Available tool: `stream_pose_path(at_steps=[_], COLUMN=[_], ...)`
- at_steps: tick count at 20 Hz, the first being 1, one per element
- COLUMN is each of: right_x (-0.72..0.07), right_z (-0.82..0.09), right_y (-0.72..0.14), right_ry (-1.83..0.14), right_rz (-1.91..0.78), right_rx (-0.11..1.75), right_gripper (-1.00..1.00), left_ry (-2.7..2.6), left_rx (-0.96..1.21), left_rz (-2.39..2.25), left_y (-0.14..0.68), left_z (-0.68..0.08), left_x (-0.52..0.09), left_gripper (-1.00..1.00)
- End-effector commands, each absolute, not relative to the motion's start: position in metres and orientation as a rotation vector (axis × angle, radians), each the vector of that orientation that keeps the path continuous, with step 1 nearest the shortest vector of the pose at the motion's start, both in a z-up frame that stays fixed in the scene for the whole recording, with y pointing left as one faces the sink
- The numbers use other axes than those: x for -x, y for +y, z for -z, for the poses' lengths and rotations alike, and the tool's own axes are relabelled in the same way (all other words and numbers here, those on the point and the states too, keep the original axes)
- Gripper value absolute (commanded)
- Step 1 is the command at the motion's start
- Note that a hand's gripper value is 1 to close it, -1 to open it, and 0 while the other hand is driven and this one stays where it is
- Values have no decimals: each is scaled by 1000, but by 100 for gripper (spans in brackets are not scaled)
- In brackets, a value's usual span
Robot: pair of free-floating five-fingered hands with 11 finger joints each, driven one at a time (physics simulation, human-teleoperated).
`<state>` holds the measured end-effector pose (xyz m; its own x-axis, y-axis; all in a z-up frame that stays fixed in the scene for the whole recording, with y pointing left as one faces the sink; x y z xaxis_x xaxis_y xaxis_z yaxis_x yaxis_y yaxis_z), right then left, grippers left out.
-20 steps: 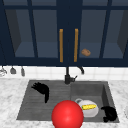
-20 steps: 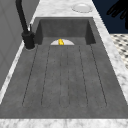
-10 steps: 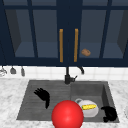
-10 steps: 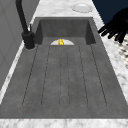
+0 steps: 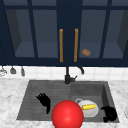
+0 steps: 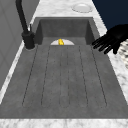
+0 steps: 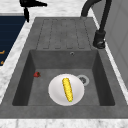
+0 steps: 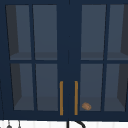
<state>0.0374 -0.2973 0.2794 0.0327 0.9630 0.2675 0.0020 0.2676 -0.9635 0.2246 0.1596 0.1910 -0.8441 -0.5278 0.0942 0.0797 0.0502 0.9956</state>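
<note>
A: Left hand (image 5: 44, 101) over the ribbed drainboard (image 6: 65, 75), fingers spread and straight, holding nothing. Right hand (image 5: 109, 113) at the basin's (image 7: 37, 62) near right corner; can't tell its fingers.

B: And the corn?

A: Corn cob (image 7: 67, 89) lies on the white plate (image 7: 56, 92) on the basin floor, beside the drain. Neither hand touches it. A red ball (image 5: 67, 115) sits in front.

B: Progress?

A: Looks early: nothing grasped, plate and corn untouched.
</note>
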Motion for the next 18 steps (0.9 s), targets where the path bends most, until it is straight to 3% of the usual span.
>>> stream_pose_path(at_steps=[1, 18], right_x=[-37, -37], right_z=[-279, -279], right_y=[-297, -297], right_ry=[-1300, -1300], right_rz=[-986, -986], right_rx=[1021, 1021], right_gripper=[0, 0], left_ry=[-1949, -2068], left_rx=[-353, -185], left_rz=[1950, 2012], left_y=[160, 166], left_z=[-171, -100], left_x=[-225, -249], left_gripper=[-100, -100])
